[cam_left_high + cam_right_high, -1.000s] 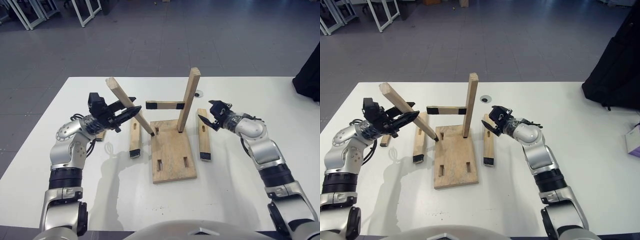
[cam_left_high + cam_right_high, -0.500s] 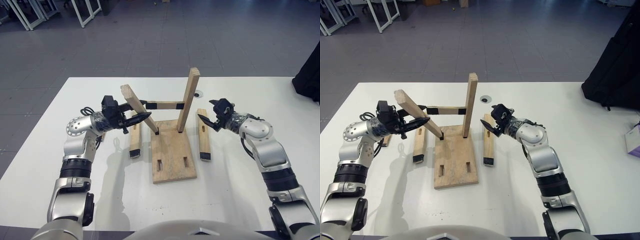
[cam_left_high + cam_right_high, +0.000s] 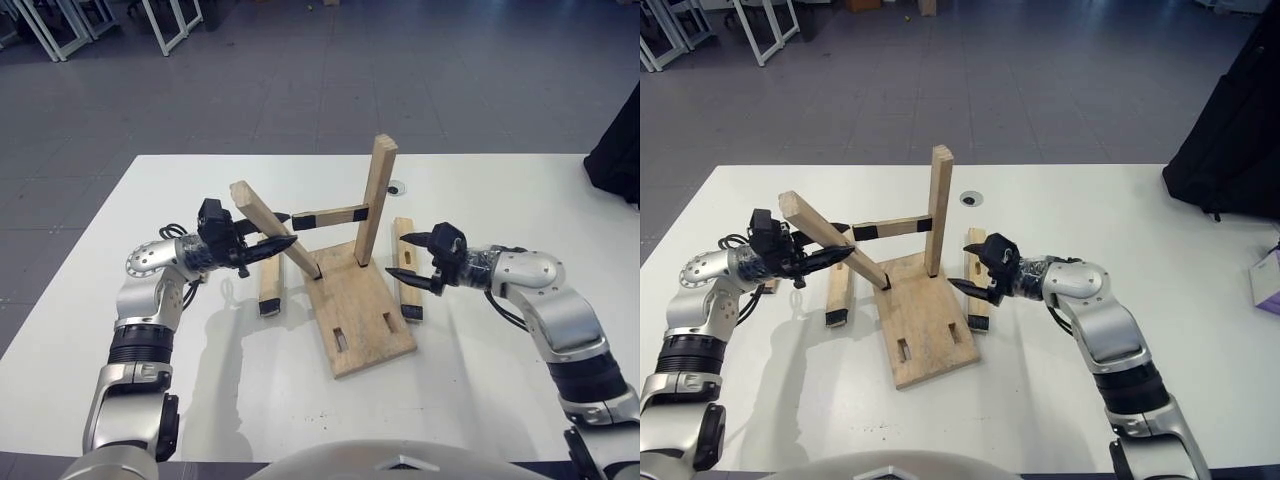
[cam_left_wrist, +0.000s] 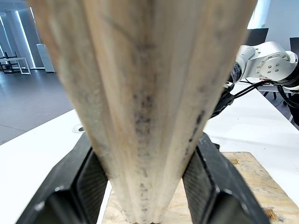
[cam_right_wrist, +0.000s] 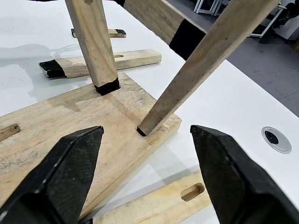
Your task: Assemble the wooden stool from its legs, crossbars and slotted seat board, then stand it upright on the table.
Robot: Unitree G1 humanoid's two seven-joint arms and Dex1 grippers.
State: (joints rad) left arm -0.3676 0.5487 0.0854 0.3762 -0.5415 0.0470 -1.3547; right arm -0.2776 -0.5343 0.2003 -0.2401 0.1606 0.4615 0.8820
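The slotted seat board (image 3: pixel 368 315) lies flat and skewed on the white table (image 3: pixel 480 400). One leg (image 3: pixel 374 198) stands upright in a far slot, with a black-ended crossbar (image 3: pixel 326 215) joined to it. A second leg (image 3: pixel 270 226) leans with its black foot in the other far slot, and my left gripper (image 3: pixel 262 248) is shut on it; the fingers (image 4: pixel 88 182) clamp both its sides. My right gripper (image 3: pixel 400 255) is open beside the board's right edge, over a loose leg (image 3: pixel 406 268). Another loose leg (image 3: pixel 269 282) lies left of the board.
A short crossbar (image 3: pixel 767 287) lies on the table under my left forearm. A round cable hole (image 3: pixel 397 187) sits behind the upright leg. A dark bag (image 3: pixel 1230 130) stands on the table's far right corner. The table's near edge is bare.
The seat board has swung, its near end shifting right, carrying both legs and the crossbar. My left gripper stayed shut on the leaning leg. My right gripper moved closer to the board.
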